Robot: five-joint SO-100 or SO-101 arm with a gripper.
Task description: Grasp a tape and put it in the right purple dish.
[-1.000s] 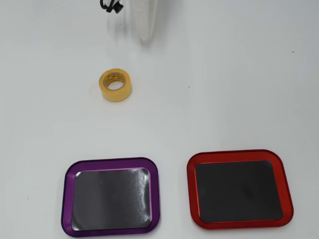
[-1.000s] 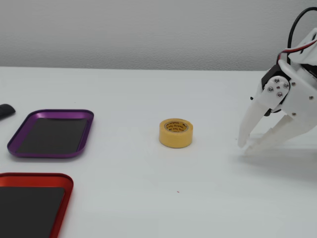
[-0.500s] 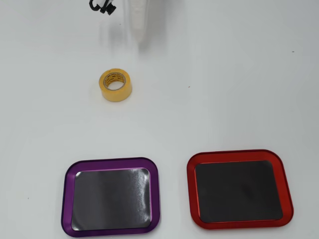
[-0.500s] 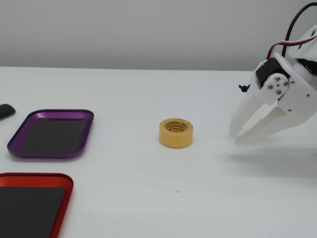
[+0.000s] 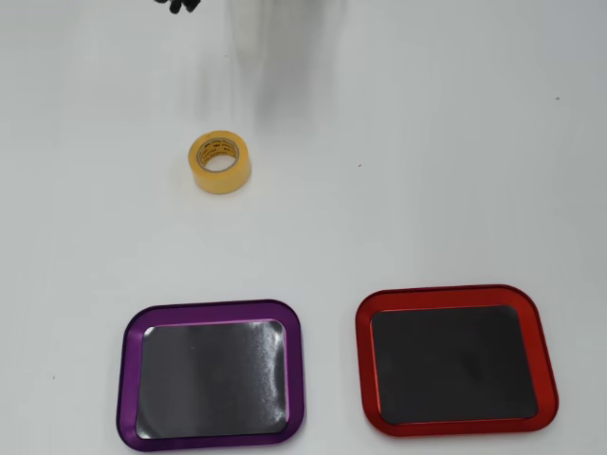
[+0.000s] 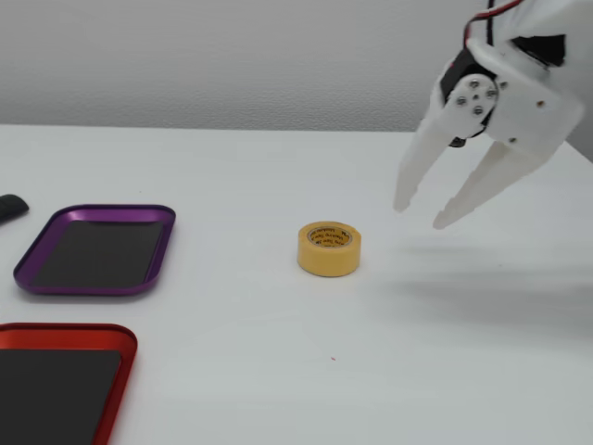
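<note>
Fixed view shows the gripper (image 6: pixel 422 215) spread wide and empty at two o'clock from the tape (image 6: pixel 329 247), which lies flat on the surface (image 6: pixel 278 371); it should descend straddling the roll's wall.

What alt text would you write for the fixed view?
A white two-finger gripper hangs with its jaws open above a white table, right of a small yellow tape roll. A purple-rimmed tray and a red-rimmed tray lie left, both empty.
</note>
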